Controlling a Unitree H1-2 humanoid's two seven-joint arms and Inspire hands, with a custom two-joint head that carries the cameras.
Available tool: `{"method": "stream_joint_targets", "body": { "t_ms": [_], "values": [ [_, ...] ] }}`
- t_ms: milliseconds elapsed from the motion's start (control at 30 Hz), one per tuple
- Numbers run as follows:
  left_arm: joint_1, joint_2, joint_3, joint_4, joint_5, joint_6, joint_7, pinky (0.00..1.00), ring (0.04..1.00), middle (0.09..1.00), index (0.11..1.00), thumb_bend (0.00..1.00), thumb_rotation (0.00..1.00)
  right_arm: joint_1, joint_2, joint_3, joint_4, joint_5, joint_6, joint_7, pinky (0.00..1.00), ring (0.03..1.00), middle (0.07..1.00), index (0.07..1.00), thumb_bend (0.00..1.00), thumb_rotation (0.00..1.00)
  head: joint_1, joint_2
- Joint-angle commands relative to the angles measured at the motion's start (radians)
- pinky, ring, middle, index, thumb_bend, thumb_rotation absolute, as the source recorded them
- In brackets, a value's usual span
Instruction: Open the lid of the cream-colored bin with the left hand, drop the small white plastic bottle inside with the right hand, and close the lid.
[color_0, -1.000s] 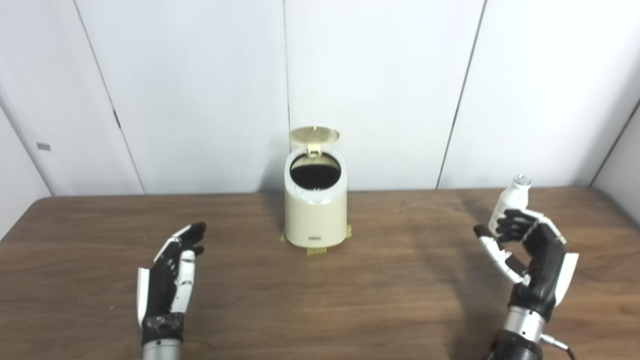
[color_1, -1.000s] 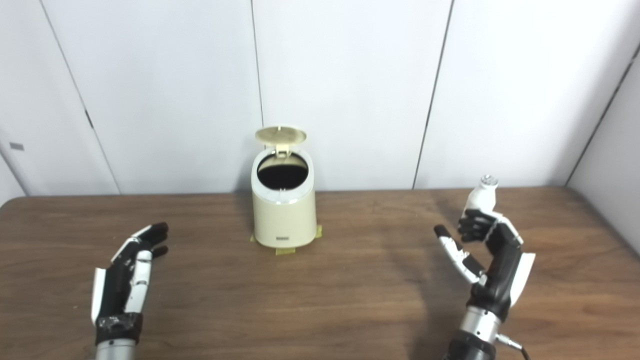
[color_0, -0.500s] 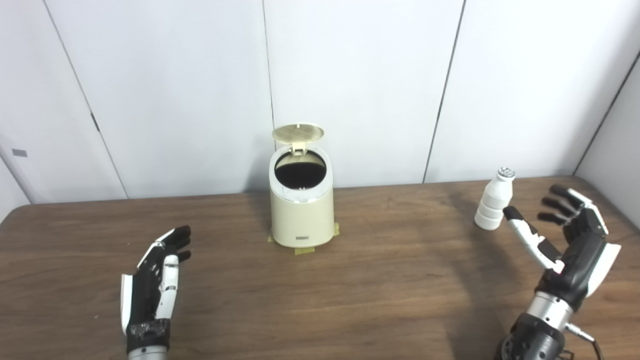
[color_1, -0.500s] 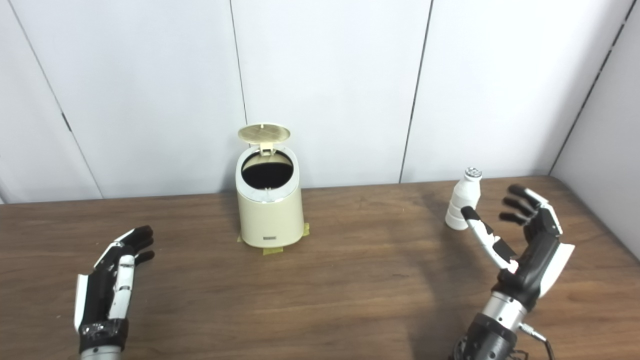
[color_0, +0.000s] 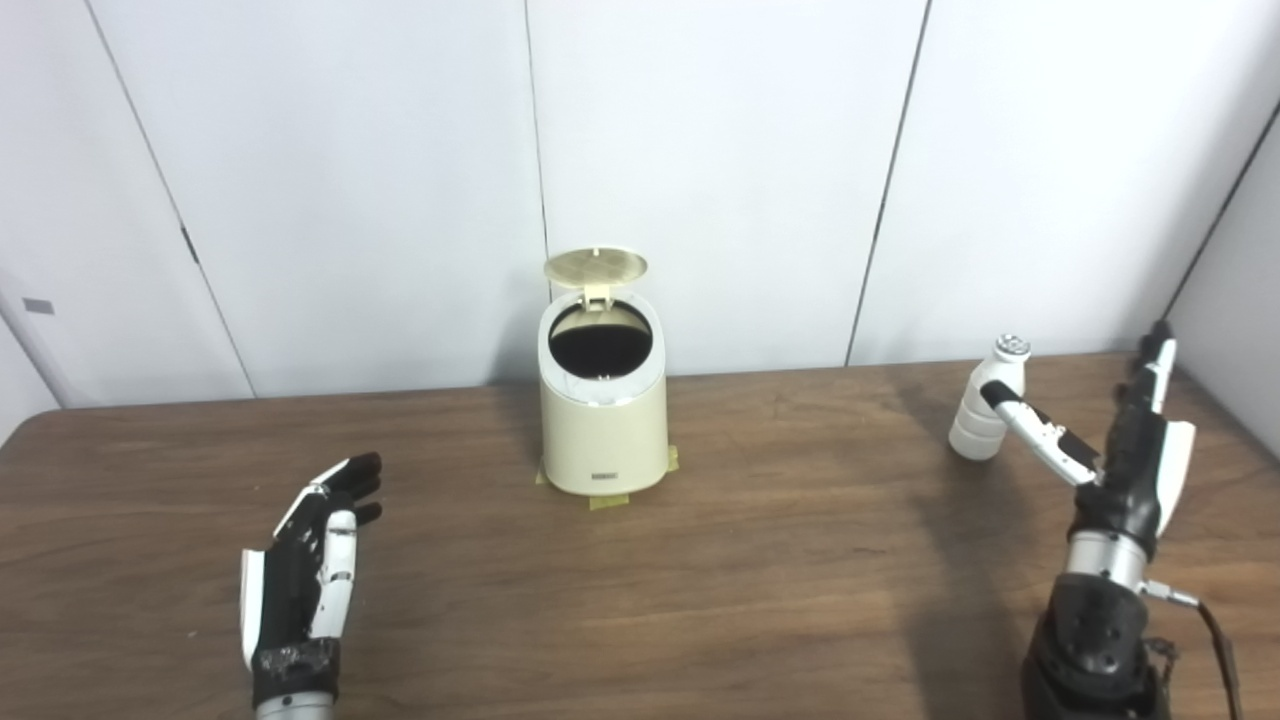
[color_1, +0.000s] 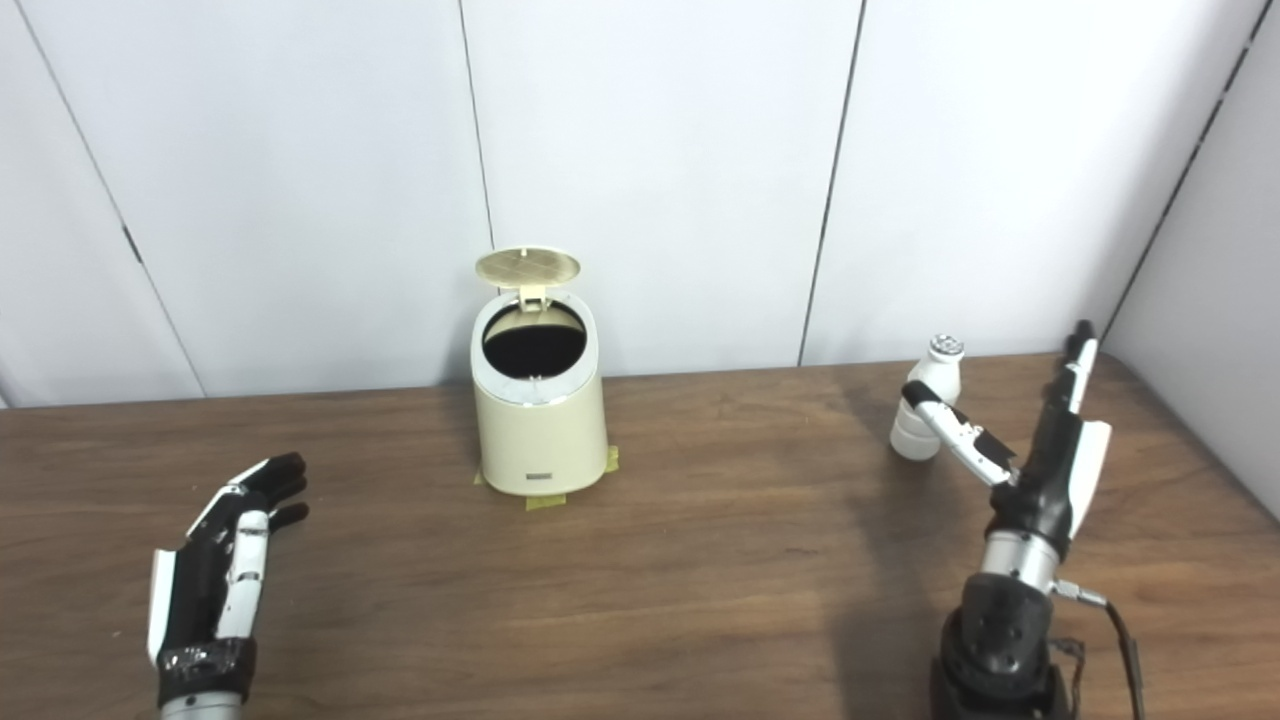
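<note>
1. On the right side of the table (color_0: 760, 560), your right hand (color_0: 1135, 450) stands up with its fingers (color_0: 1158, 350) stretched straight and spread wide from the thumb. It holds nothing.
2. Your right thumb reaches toward the small white bottle (color_0: 985, 415). Its tip looks like it is at the bottle's side, but you cannot tell if it really touches.
3. The bottle stands upright on the table, near the back right edge, well apart from the bin (color_0: 603, 420).
4. Your left hand (color_0: 305, 560) is low over the front left of the table. Its fingers (color_0: 355, 475) are bent and a little apart. It holds nothing and is well apart from the bin.
5. The cream bin sits in the middle at the back. Its lid (color_0: 595, 266) is tipped up, and you can see the dark inside.
6. A small label is on the bin's front near the bottom. It is too small to read.
7. Bits of yellow tape (color_0: 608, 501) stick out under the bin.
</note>
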Motion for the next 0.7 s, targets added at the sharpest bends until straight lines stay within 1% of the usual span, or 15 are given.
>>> {"method": "stream_joint_targets", "body": {
  "t_ms": [0,67,133,200,300,367,500,567,667],
  "values": [
    [-0.004,0.014,0.001,0.011,0.022,-0.043,0.011,0.73,0.790,0.786,0.758,0.11,0.74,-0.063,-0.043,0.006,-0.014,0.015,0.047,0.045,0.89,0.952,0.979,1.000,0.89,0.35,0.000,0.002],
    [-0.002,0.014,0.001,0.009,0.021,-0.042,0.011,0.73,0.790,0.785,0.756,0.11,0.74,-0.080,-0.059,0.012,0.007,0.021,0.082,0.066,0.89,0.958,0.985,1.000,0.86,0.30,0.000,0.003],
    [-0.001,0.013,0.001,0.007,0.022,-0.040,0.013,0.73,0.789,0.784,0.754,0.11,0.74,-0.096,-0.078,0.022,0.038,0.018,0.094,0.081,0.88,0.955,0.985,1.000,0.85,0.28,0.000,0.003],
    [0.000,0.011,0.002,0.007,0.018,-0.039,0.013,0.72,0.787,0.781,0.751,0.10,0.73,-0.113,-0.092,0.028,0.072,0.020,0.089,0.090,0.87,0.957,0.989,1.000,0.84,0.28,0.000,0.003],
    [-0.002,0.010,0.001,0.010,0.019,-0.042,0.013,0.73,0.789,0.783,0.752,0.10,0.71,-0.142,-0.110,0.036,0.131,0.021,0.074,0.096,0.86,0.954,0.988,1.000,0.88,0.30,0.001,0.003],
    [-0.003,0.012,0.001,0.016,0.023,-0.049,0.014,0.73,0.789,0.784,0.754,0.11,0.71,-0.160,-0.120,0.043,0.167,0.013,0.072,0.095,0.82,0.939,0.984,0.999,0.88,0.30,0.001,0.002],
    [-0.001,0.012,0.000,0.014,0.026,-0.044,0.014,0.73,0.793,0.788,0.759,0.10,0.71,-0.196,-0.145,0.062,0.238,-0.007,0.066,0.086,0.76,0.889,0.944,0.963,0.88,0.31,-0.006,0.000],
    [-0.002,0.014,0.001,0.016,0.029,-0.048,0.016,0.73,0.792,0.787,0.759,0.10,0.72,-0.211,-0.155,0.072,0.265,-0.017,0.077,0.083,0.72,0.857,0.918,0.946,0.89,0.33,-0.012,0.000],
    [-0.003,0.016,0.003,0.019,0.025,-0.054,0.016,0.73,0.786,0.784,0.757,0.10,0.73,-0.232,-0.158,0.072,0.299,-0.008,0.079,0.080,0.73,0.849,0.907,0.920,0.90,0.31,-0.014,0.000]
  ]
}}
